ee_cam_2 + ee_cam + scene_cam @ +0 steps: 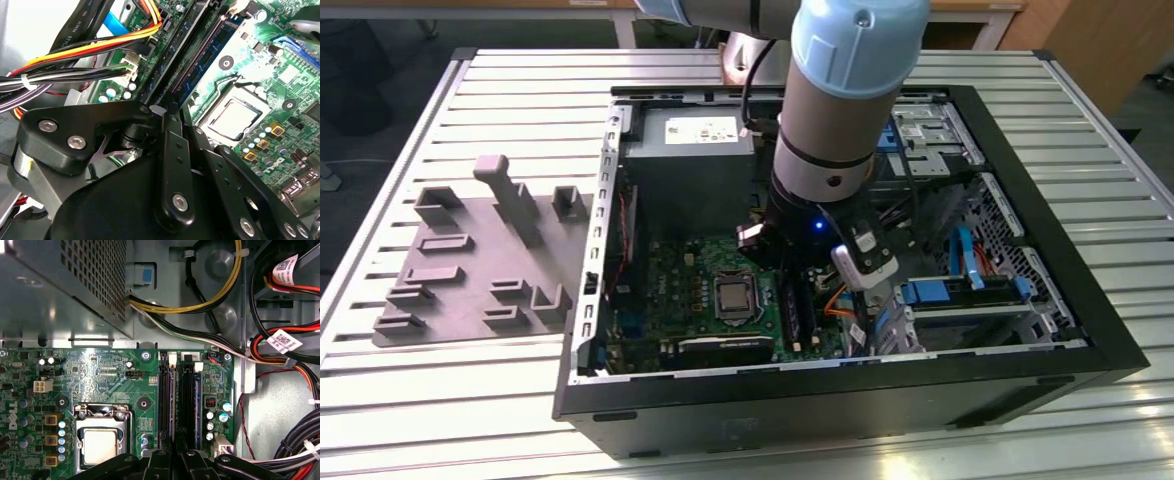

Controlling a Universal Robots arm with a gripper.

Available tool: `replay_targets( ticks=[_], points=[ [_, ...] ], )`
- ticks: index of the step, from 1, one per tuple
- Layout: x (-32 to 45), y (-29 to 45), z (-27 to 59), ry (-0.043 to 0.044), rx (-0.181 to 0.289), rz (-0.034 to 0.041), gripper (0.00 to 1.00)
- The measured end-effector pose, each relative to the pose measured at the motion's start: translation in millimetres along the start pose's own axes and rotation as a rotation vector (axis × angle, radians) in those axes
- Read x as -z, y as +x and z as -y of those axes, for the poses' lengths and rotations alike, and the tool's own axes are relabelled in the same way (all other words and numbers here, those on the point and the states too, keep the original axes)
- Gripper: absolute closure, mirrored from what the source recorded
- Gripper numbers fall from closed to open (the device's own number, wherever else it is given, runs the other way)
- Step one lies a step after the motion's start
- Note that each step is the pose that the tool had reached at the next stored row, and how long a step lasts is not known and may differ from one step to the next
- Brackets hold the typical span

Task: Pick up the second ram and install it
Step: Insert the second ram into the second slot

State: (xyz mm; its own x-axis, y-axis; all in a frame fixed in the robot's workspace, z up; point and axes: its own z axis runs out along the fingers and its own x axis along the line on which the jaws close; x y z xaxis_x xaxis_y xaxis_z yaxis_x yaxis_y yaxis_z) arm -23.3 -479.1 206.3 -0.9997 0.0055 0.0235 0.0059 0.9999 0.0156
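Observation:
My gripper [787, 285] reaches down into the open computer case [1067, 300], over the memory slots of the green motherboard [100, 370]. The second ram [172, 405], a thin blue-green stick [207, 57], stands upright in a black slot beside the processor socket [102, 445]. In both wrist views my gripper [175, 459] [182, 119] sits at the middle of this stick, its two black fingers close on either side of it. Another ram stick [197, 405] [175, 42] stands two slots further from the socket.
The grey power supply box [687, 150] sits behind the board. Bundled cables [285, 350] [75, 50] run close beside the slots. Blue drive brackets [947, 290] fill the case at the exterior view's right. A grey moulded fixture [480, 255] lies on the slatted table outside the case.

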Motion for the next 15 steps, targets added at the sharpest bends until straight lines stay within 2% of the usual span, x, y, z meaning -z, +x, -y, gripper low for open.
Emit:
replay_targets(
  ticks=[8, 9, 12, 15],
  points=[
    [-0.1, 0.0, 0.0, -0.0001, 0.0, -0.0001, 0.85],
    [-0.1, 0.0, 0.0, -0.0001, 0.0, 0.0, 0.78],
    [0.1, 0.0, -0.1, -0.0003, 0.0, 0.0, 0.78],
    [4.4, 0.1, -0.1, -0.0001, 0.0, 0.0, 0.78]
  ],
)
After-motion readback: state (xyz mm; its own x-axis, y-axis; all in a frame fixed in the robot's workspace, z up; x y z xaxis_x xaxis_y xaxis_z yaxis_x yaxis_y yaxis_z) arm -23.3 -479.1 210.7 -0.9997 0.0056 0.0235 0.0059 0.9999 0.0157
